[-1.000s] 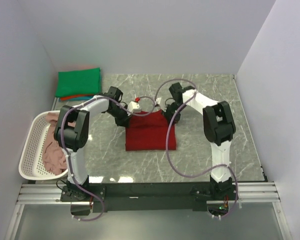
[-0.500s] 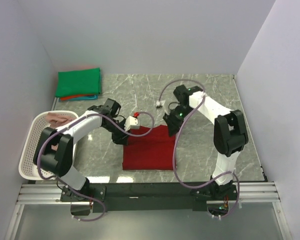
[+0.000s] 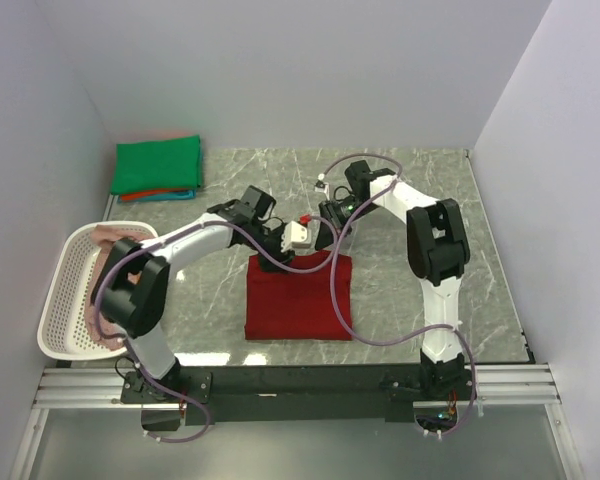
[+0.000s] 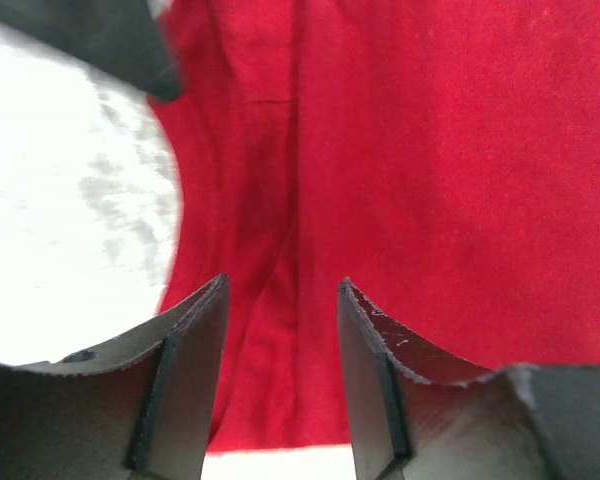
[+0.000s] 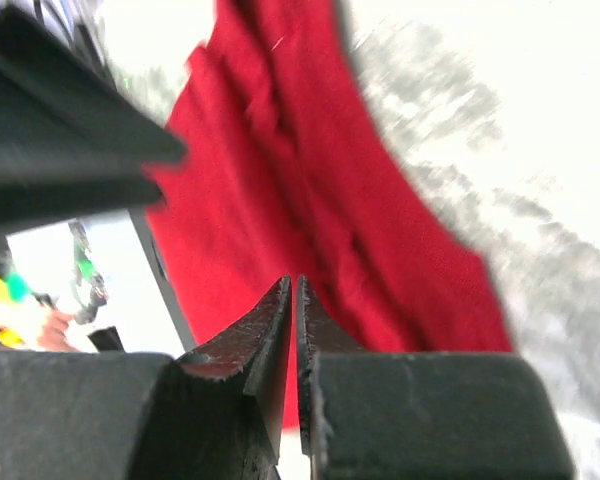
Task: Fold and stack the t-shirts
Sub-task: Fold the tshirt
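One dark red t-shirt [image 3: 290, 300] lies folded into a flat rectangle at the centre of the surface [image 3: 480, 260], between the two arms. The left jaws hang over its far edge, spread, with nothing between them; the left wrist view shows only red cloth under the gap. The right jaws sit near the far right corner, pressed almost together, and we see no cloth caught in them. We judge that both arms are at this edge because the next fold or lift starts there. A green t-shirt [image 3: 158, 165] tops the finished stack at the far left corner, with an orange-red t-shirt [image 3: 145, 195] under it, well apart from the work area. A dusty pink t-shirt [image 3: 108, 238] waits unfolded in the white basket [image 3: 65, 290].
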Robot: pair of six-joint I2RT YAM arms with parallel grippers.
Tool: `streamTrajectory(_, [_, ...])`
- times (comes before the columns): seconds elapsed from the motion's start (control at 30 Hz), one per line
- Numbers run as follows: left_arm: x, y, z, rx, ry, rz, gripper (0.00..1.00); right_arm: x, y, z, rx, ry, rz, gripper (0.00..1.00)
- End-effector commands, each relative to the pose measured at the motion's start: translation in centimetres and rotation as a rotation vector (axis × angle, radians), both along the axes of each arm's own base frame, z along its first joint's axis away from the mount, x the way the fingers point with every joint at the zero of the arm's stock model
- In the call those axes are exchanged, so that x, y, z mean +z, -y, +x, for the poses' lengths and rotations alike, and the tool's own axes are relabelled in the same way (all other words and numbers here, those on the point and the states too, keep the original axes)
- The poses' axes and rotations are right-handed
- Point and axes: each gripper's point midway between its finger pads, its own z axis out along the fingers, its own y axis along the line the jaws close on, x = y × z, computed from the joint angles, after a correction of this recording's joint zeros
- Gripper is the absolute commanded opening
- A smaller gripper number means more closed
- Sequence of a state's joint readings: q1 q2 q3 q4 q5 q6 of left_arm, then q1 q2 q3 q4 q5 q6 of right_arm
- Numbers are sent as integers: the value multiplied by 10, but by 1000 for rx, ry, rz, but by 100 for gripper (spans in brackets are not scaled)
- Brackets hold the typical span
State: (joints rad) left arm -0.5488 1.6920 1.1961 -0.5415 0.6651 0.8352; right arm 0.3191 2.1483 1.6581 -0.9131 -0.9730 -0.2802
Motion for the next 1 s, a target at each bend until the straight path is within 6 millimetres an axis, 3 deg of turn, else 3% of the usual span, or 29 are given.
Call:
streamTrajectory(0.0, [-7,16,3,-13,0,0,53,16,-27,20,-71,-9,86,11])
streamTrajectory(0.13, [-24,22,2,-16,-18,30,55,-1,-32,19,-102,-50,77,10])
streamTrajectory(0.43, [-52,29,-5,-22,-46,88,52,-15,-32,16,-108,-95,68,8])
streamTrajectory(0.7, [-51,28,-15,-54,-70,93,19,-16,-38,13,-86,-102,72,7])
streamTrajectory(0.73, [-50,28,-17,-51,-71,91,9,-16,-40,13,-81,-103,75,7])
streamTrajectory(0.8, [-40,29,-18,-52,-60,70,1,-19,-46,9,-70,-111,77,7])
streamTrajectory(0.97, [-15,31,-32,-75,6,49,1,-37,-58,-4,-35,-144,65,6])
